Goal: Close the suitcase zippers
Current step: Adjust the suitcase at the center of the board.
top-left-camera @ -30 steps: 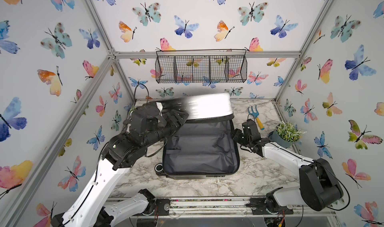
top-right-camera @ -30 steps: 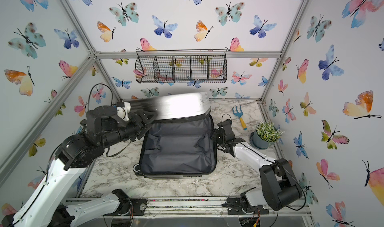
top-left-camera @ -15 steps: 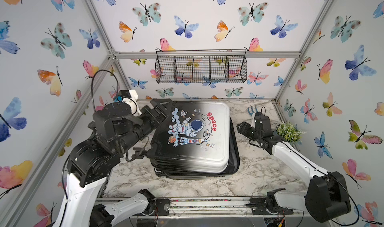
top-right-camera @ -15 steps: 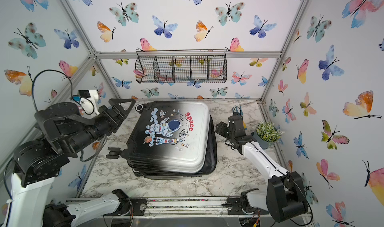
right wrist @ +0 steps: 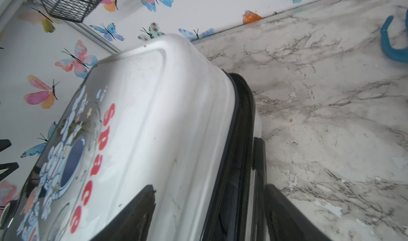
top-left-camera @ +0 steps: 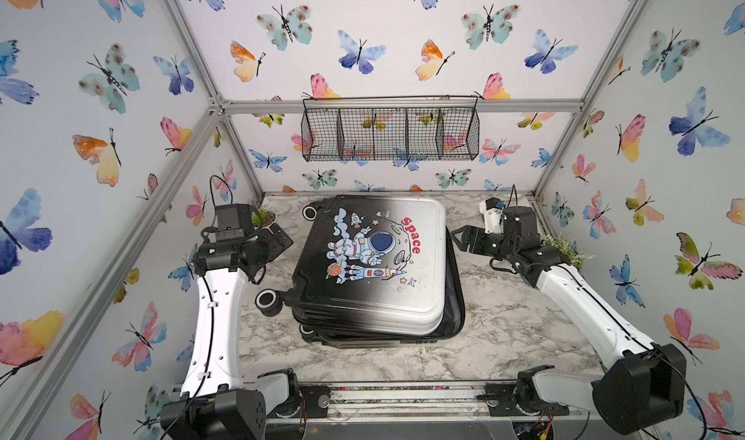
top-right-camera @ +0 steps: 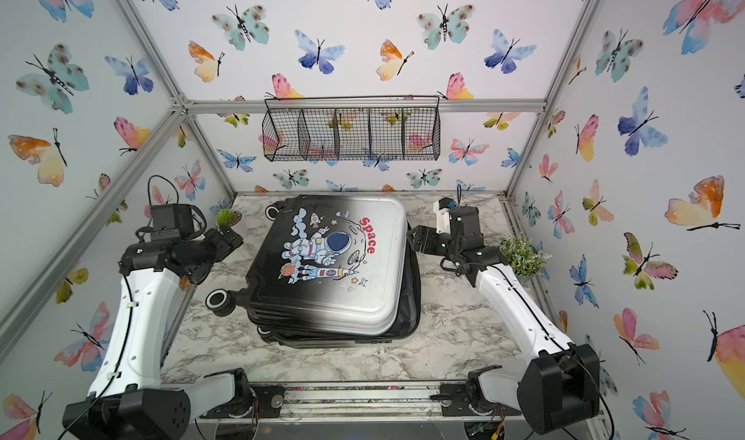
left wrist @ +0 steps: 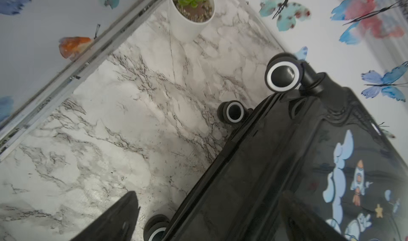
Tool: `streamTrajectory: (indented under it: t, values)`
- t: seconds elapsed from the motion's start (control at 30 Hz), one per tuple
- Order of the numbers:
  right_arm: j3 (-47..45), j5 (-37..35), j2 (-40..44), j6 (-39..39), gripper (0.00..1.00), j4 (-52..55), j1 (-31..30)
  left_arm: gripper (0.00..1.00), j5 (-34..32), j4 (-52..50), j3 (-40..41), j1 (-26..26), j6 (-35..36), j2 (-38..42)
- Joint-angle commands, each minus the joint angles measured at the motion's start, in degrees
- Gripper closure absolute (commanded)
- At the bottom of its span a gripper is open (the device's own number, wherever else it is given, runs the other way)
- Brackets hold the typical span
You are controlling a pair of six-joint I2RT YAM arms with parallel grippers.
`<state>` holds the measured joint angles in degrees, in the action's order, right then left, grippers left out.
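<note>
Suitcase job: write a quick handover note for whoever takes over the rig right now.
Left hand: open, empty, beside the wheel end of the small black-to-white hard-shell suitcase.
Right hand: open, empty, at the white end.
Suitcase lies flat on the marble table, printed half on top, sitting askew.
Done: lid down.
Left: black zipper track gapes along the right side; align halves, find pulls (not visible), zip shut.

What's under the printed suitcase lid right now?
Under the lid: the lower shell, offset, with the black zipper track showing along one side. The inside is covered; contents cannot be seen.
</note>
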<state>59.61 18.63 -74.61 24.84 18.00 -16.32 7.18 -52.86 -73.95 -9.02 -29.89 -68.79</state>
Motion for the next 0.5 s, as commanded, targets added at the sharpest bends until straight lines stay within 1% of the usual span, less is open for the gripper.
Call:
streamTrajectory:
  t: [0.0, 0.07, 0.13, 0.2, 0.27, 0.33, 0.47]
  values:
    - [-2.9, -0.9, -3.1, 0.5, 0.22, 3.0, 1.2, 0.01, 6.2, 8.3, 1.5, -0.7, 2.7, -4.6]
    - [-4.9, -3.1, -3.7, 1.9, 0.22, 2.4, 1.4, 0.01, 8.0, 8.7, 1.2, -0.8, 3.1, -8.7]
    - [-7.0, -2.8, -3.5, 2.7, 0.22, 0.8, 1.8, 0.01, 10.4, 6.6, -0.1, -0.8, 5.4, -13.4]
    - [-10.4, -0.4, -4.0, 3.2, 0.22, -2.6, 1.9, 0.04, 11.5, 5.7, -0.6, -0.8, 6.4, -17.8]
    - [-12.6, 2.9, -6.7, 3.3, 0.25, -4.9, 1.9, 0.05, 13.3, 7.8, 0.0, -0.5, 5.4, -19.4]
    - [-12.0, 5.1, -9.8, 1.4, 0.28, -3.0, 1.8, 0.05, 13.7, 9.2, -0.9, 0.9, 4.7, -20.2]
    - [-11.5, 6.5, -9.1, 2.3, 0.36, -4.8, 1.6, 0.05, 13.6, 7.2, -7.3, 5.9, 4.1, -24.4]
